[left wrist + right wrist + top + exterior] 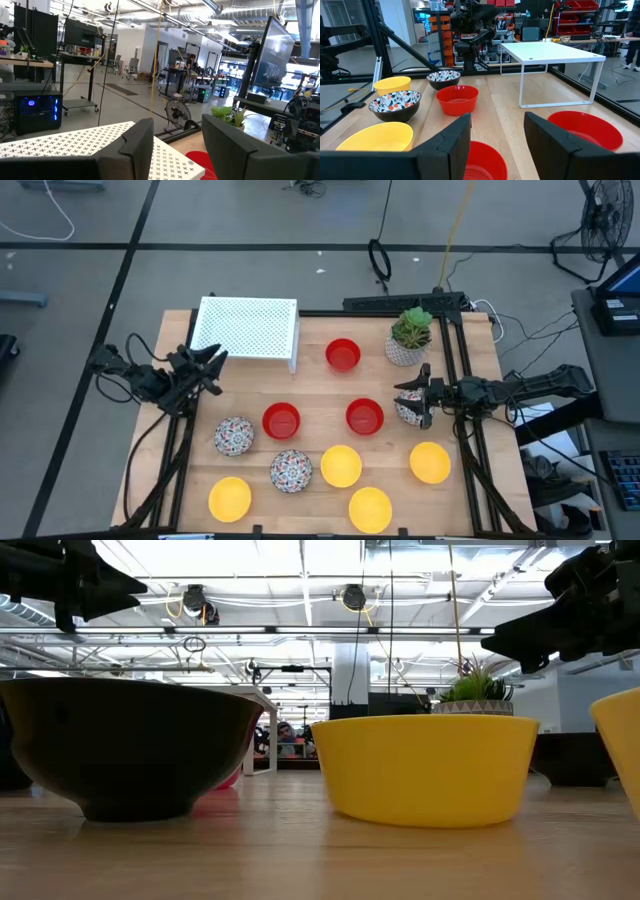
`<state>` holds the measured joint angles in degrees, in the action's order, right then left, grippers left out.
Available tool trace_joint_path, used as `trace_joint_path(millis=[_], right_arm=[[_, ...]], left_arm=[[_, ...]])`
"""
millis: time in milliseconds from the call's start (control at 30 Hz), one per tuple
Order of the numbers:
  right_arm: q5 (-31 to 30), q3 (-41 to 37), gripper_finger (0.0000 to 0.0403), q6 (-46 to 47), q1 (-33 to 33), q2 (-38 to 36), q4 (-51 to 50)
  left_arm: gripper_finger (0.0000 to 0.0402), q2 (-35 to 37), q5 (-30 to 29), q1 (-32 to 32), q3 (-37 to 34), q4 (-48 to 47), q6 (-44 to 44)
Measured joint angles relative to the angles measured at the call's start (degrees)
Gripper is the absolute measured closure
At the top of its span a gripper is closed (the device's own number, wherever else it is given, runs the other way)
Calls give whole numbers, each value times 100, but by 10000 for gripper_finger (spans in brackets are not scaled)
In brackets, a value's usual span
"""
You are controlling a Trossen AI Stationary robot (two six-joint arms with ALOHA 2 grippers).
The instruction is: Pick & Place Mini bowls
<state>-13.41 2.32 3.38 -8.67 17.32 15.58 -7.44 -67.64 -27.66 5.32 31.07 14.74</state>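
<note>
Gleaming round mini bowls (340, 465) dot wooden table (320, 390).

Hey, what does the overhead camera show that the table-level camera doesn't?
Only the overhead view shows the whole spread: three red bowls, four yellow ones, three speckled bowls, the white rack, and both arms at the table's sides, with the right gripper over a speckled bowl. Only the table-level view shows the room's ceiling lights. Both show a yellow bowl and the potted plant.
</note>
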Motion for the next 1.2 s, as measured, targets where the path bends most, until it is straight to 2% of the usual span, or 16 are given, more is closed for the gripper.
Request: trace_joint_path(millis=[1200], right_arm=[[-2, 0, 231, 2, -2, 0, 0]], left_arm=[[231, 0, 4, 0, -2, 0, 124]])
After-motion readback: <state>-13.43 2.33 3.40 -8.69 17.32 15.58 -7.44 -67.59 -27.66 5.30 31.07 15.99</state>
